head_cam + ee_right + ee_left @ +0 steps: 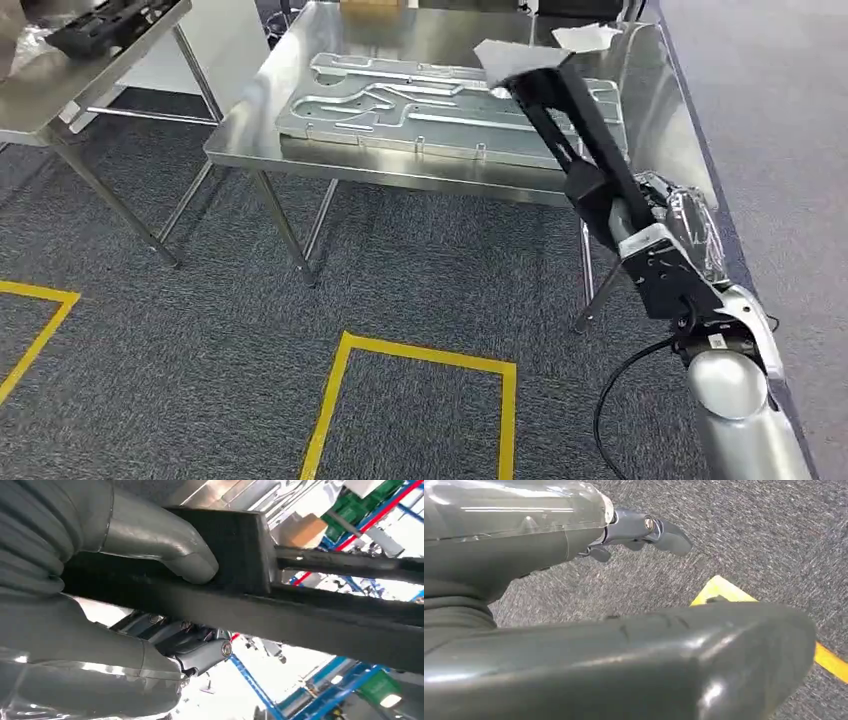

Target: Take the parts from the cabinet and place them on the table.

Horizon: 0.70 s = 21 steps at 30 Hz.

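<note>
In the head view my right hand grips one end of a long black part. The part slants up and away from the hand, and its far end hangs over the steel table, above a large grey machined plate. From the right wrist view, the thumb presses on the black part and darker fingers wrap under it. My left hand hangs over grey carpet and holds nothing. Its thumb and fingers are apart.
A white crumpled sheet lies on the steel table's far right. A second steel table at the upper left carries black parts. Yellow tape outlines mark the carpet in front of the tables.
</note>
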{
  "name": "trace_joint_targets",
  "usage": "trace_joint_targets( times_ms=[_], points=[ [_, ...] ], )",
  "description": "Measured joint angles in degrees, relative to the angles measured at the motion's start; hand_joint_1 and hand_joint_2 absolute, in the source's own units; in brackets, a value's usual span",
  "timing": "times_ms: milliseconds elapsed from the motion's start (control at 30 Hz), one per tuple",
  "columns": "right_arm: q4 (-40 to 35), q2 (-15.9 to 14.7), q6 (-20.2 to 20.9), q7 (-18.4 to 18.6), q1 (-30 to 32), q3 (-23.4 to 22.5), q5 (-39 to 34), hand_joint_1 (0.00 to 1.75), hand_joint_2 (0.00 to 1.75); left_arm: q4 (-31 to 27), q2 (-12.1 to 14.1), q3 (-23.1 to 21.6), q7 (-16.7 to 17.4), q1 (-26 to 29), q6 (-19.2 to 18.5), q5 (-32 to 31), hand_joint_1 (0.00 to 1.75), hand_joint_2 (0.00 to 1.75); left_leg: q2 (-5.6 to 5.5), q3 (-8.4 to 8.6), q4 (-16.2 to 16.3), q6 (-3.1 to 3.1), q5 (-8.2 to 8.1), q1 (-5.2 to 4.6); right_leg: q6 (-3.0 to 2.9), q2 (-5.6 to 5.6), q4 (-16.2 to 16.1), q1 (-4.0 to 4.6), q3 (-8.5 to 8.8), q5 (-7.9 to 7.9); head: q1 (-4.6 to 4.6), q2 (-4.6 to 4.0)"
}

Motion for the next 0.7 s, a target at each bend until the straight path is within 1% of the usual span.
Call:
trace_joint_targets(
  times_ms=[33,67,100,133,167,200,233,267,300,333,367,400,433,467,500,533,567,600,633,667,700],
  points=[
    [0.0,0.0,-0.1,0.0,0.0,-0.3,-0.3,1.75,1.75,0.0,0.2,-0.2,0.0,0.1,-0.1,0.0,0.00,0.00,0.14,1.41,-5.3,0.66,4.15,-0.18,0.04,-0.16,0.0,0.11,0.96,-0.66,0.00,0.00],
    [0.0,0.0,-0.3,0.0,0.1,-0.5,-0.5,1.75,1.75,0.0,0.3,-0.3,0.0,0.3,-0.1,0.0,0.00,0.00,0.60,2.22,-9.4,1.47,8.25,-0.61,0.10,-0.24,-0.2,0.04,1.23,-1.18,0.02,0.00],
    [0.0,0.0,-0.5,-0.1,0.2,-0.7,-0.6,1.75,1.75,0.0,0.5,-0.4,0.1,0.3,-0.2,0.0,0.00,0.00,0.53,1.96,-9.3,1.34,6.83,-0.90,0.54,-0.12,0.0,0.31,1.78,-1.56,0.00,0.00],
    [-0.1,-0.3,-0.8,-0.3,0.2,-0.8,-0.6,1.75,1.75,0.0,0.5,-0.6,0.0,0.1,-0.3,0.0,0.00,0.00,0.46,2.19,-9.5,1.53,6.27,-1.04,0.94,-0.07,-0.2,0.19,1.79,-1.90,0.02,0.00],
    [-0.3,-0.3,-0.9,-0.5,0.5,-0.9,-0.4,1.75,1.75,-0.1,0.5,-0.9,0.1,0.2,-0.5,0.0,0.00,0.00,0.38,2.57,-10.1,1.97,7.15,-1.07,1.27,-0.03,-0.1,0.15,2.41,-1.77,-0.02,0.00],
    [-0.4,-0.5,-1.0,-0.8,1.0,-1.0,-0.2,1.75,1.75,-0.1,0.6,-1.1,0.0,0.2,-0.6,0.0,0.00,0.00,0.23,3.00,-10.4,2.48,7.04,-0.98,1.83,-0.01,0.8,0.22,2.27,-0.98,0.00,0.00],
    [-0.7,-0.8,-1.1,-0.8,1.1,-1.1,0.0,1.75,1.75,-0.1,0.6,-1.3,0.0,0.2,-0.8,0.0,0.00,0.00,0.04,4.29,-11.0,2.78,7.25,-0.77,2.20,-0.01,1.0,0.21,2.60,-1.34,0.00,0.00],
    [-0.9,-0.9,-1.1,-1.0,1.3,-1.4,0.1,1.75,1.75,-0.2,0.6,-1.5,-0.2,0.3,-1.0,0.0,0.00,0.00,0.07,5.08,-11.5,2.86,7.25,-0.63,2.47,0.16,2.3,-0.14,2.42,-1.91,0.04,0.00],
    [-1.2,-1.2,-1.2,-1.1,1.2,-1.6,0.1,1.75,1.75,-0.2,0.7,-1.5,-0.2,0.1,-1.1,0.0,0.00,0.00,0.05,5.55,-11.7,3.14,7.08,-0.54,2.77,0.32,5.1,-0.16,0.71,-2.81,0.02,0.00],
    [-1.4,-1.4,-1.4,-1.3,1.3,-1.8,0.1,1.75,1.75,-0.2,0.7,-1.6,-0.2,0.0,-1.1,0.0,0.00,0.00,0.02,5.79,-11.7,3.27,6.85,-0.48,2.94,0.50,9.0,-0.24,-1.92,-4.20,0.02,0.00],
    [-1.6,-1.5,-1.5,-1.4,1.4,-2.0,0.2,1.75,1.75,-0.2,0.7,-1.6,-0.3,0.0,-1.2,0.0,0.00,0.00,-0.08,6.03,-11.7,3.27,6.47,-0.48,3.15,0.56,12.9,-0.42,-4.78,-5.87,0.02,0.00],
    [-1.6,-1.6,-1.5,-1.7,1.7,-2.0,0.2,1.75,1.75,-0.2,0.7,-1.6,-0.3,0.1,-1.4,0.0,0.00,0.00,-0.18,6.41,-11.7,3.24,5.99,-0.48,3.36,0.56,16.0,-0.64,-7.51,-7.50,0.02,0.00],
    [-1.6,-1.7,-1.5,-1.8,2.0,-2.1,0.3,1.75,1.75,-0.2,0.7,-1.7,-0.3,0.1,-1.6,0.0,0.00,0.00,-0.35,6.95,-11.7,3.16,5.50,-0.43,3.66,0.55,16.7,-0.82,-9.09,-7.77,0.02,0.00],
    [-1.6,-1.8,-1.6,-1.8,2.2,-2.2,0.3,1.75,1.75,-0.2,0.7,-1.8,-0.3,0.1,-1.7,0.0,0.00,0.00,-0.53,7.57,-11.7,3.01,5.01,-0.37,3.94,0.55,15.2,-0.99,-9.44,-6.64,0.02,0.00],
    [-1.7,-1.9,-1.6,-1.8,2.2,-2.3,0.3,1.75,1.75,-0.3,0.7,-1.9,-0.3,0.1,-1.7,0.0,0.00,0.00,-0.66,8.40,-11.7,2.80,4.42,-0.29,3.91,0.54,11.7,-1.14,-8.80,-4.10,0.02,0.00],
    [-1.9,-2.1,-1.6,-1.8,2.3,-2.5,0.3,1.75,1.75,-0.3,0.7,-2.0,-0.4,0.1,-1.8,0.0,0.00,0.00,-0.72,9.25,-11.7,2.58,3.79,-0.20,3.91,0.54,7.2,-1.22,-7.60,-0.65,0.02,0.00],
    [-2.2,-2.2,-1.7,-1.9,2.3,-2.7,0.3,1.75,1.75,-0.4,0.7,-2.1,-0.5,0.1,-1.8,0.0,0.00,0.00,-0.75,9.81,-11.7,2.24,3.11,-0.19,3.89,0.54,2.4,-1.29,-6.46,3.83,0.04,0.00],
    [-2.2,-2.3,-1.9,-2.0,2.4,-3.0,0.2,1.75,1.75,-0.4,0.7,-2.1,-0.5,0.0,-1.8,0.0,0.00,0.00,-0.80,10.60,-11.3,1.84,2.54,-0.27,3.52,0.52,1.1,-1.01,-6.61,4.82,-0.02,0.00],
    [-2.3,-2.4,-2.0,-2.0,2.3,-3.2,0.0,1.75,1.75,-0.4,0.7,-2.2,-0.7,-0.1,-1.9,0.0,0.00,0.00,-0.96,10.37,-11.6,1.42,2.29,-0.31,2.75,0.43,1.0,-0.66,-6.48,3.50,0.22,0.00],
    [-2.7,-2.4,-2.0,-2.1,2.5,-3.5,-0.1,1.75,1.75,-0.4,0.7,-2.4,-0.7,0.0,-1.9,0.0,0.00,0.00,-0.94,10.52,-12.0,0.96,1.96,-0.28,2.25,0.54,1.0,-0.51,-6.19,4.40,0.18,0.00],
    [-3.0,-2.6,-2.1,-2.1,2.5,-3.9,-0.1,1.75,1.75,-0.4,0.7,-2.5,-0.7,0.0,-2.0,0.0,0.00,0.00,-0.88,10.77,-11.2,0.53,2.44,-0.31,1.81,0.66,0.7,-0.60,-5.94,4.05,0.13,0.00]
  ],
)
